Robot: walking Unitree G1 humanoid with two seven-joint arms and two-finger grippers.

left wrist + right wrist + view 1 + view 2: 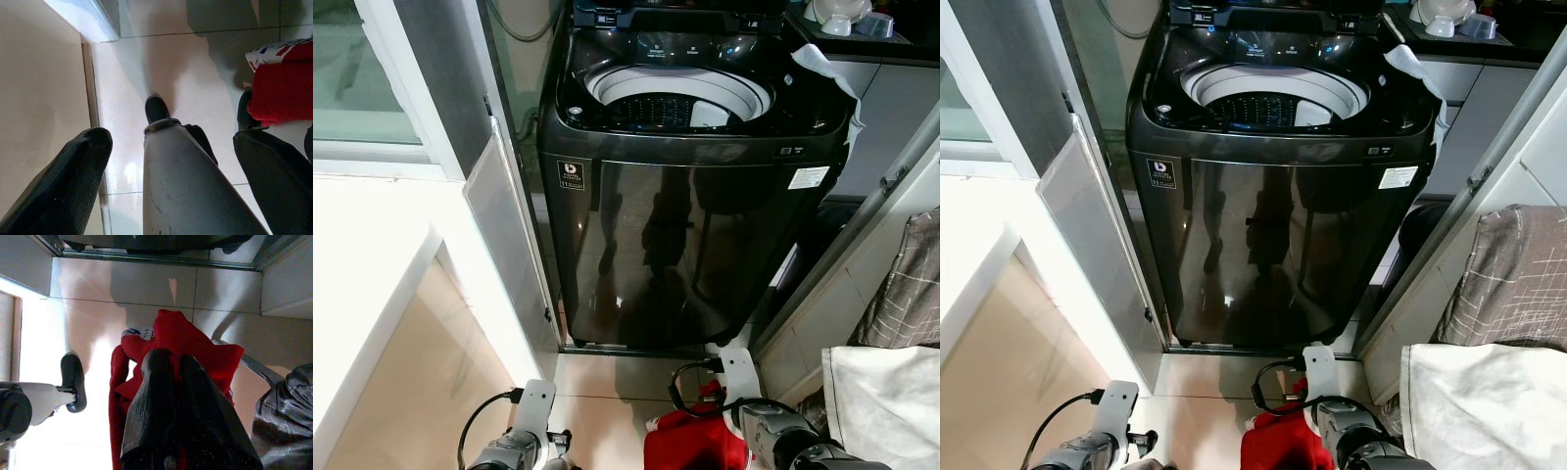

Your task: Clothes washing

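My right gripper (168, 377) is clamped on the red garment (195, 345); I'd lift it high over the washer (690, 176) rim. My left gripper (166, 147) hangs spread wide.

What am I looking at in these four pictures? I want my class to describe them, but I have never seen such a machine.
A robot with two arms took these pictures. The two wide ones come from cameras in its head, looking down at a dark washing machine with its lid up and the drum showing. The other two come from cameras on its wrists. The right gripper has its jaws closed on a red garment, held low above the tiled floor. The left gripper hangs open, holding nothing. To the robot's right lie a white cloth and a checked cloth.
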